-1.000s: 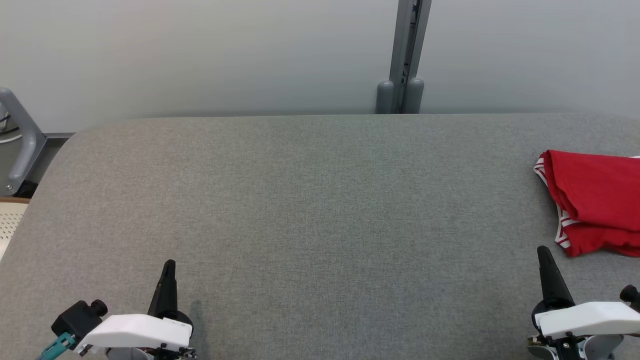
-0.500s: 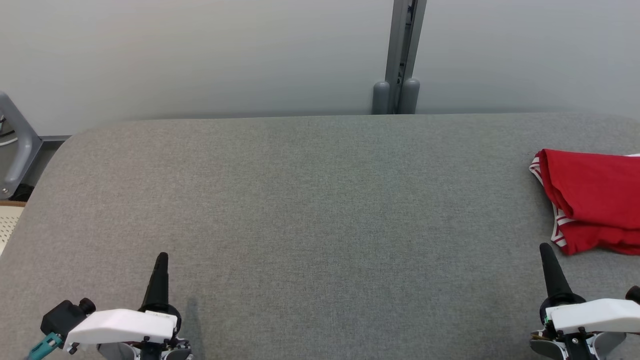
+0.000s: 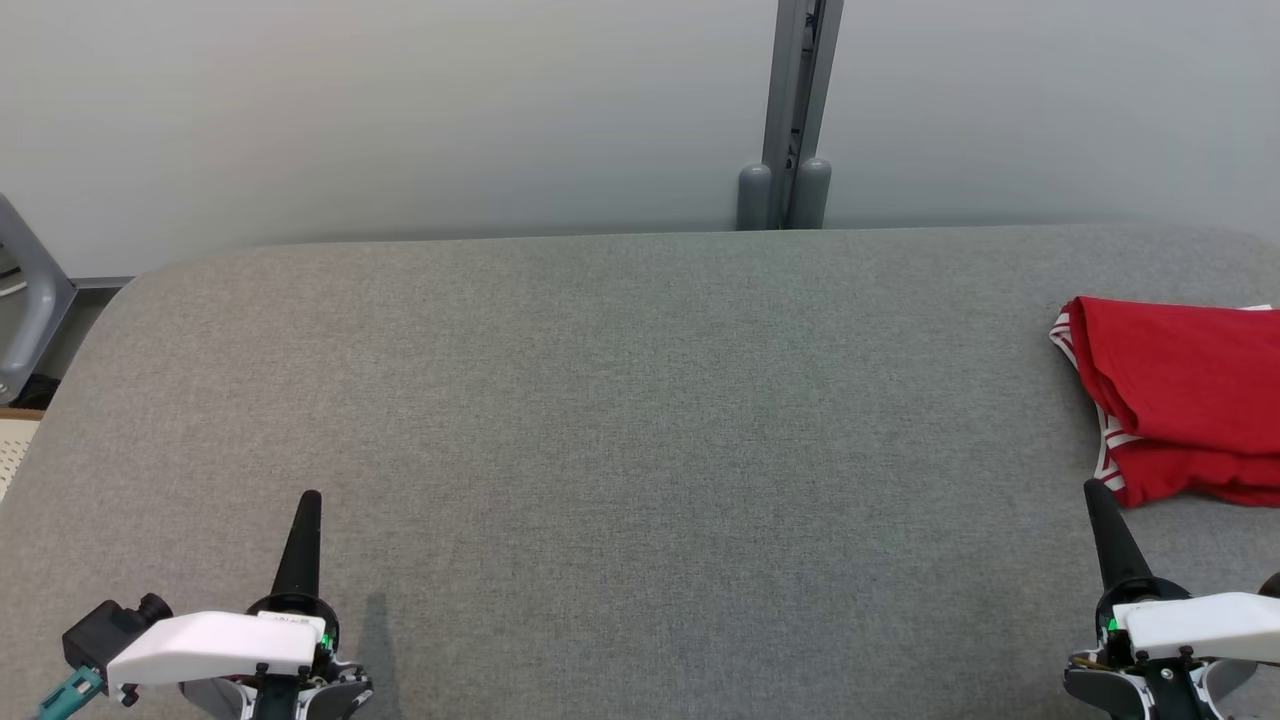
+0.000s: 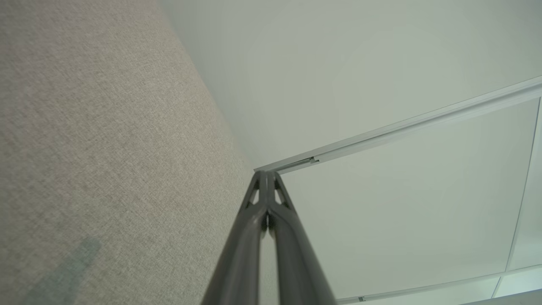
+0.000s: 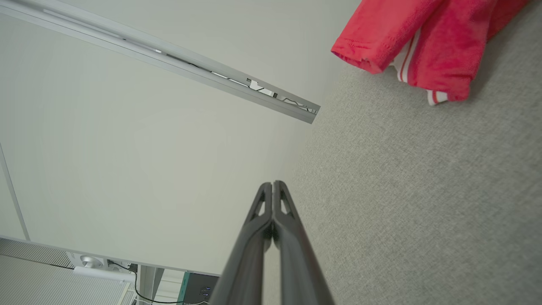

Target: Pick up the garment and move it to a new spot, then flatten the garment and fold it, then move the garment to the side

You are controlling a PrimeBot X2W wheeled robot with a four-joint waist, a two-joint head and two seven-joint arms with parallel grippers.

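The red garment (image 3: 1180, 400), folded over, lies at the grey worktop's (image 3: 640, 400) right side, its far part cut off by the head view's edge. The left claw (image 3: 309, 497) and right claw (image 3: 1091, 488) are clenched and empty, and the right one is just beside the garment's hem.

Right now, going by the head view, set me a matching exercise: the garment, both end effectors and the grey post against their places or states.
1 garment
2 left end effector
3 right end effector
4 post

A shut, lower left, far from the red cloth
B upright behind the table
C lying at the table's right side
D shut, tip close to the red cloth

Pairs: 1-C, 2-A, 3-D, 4-B
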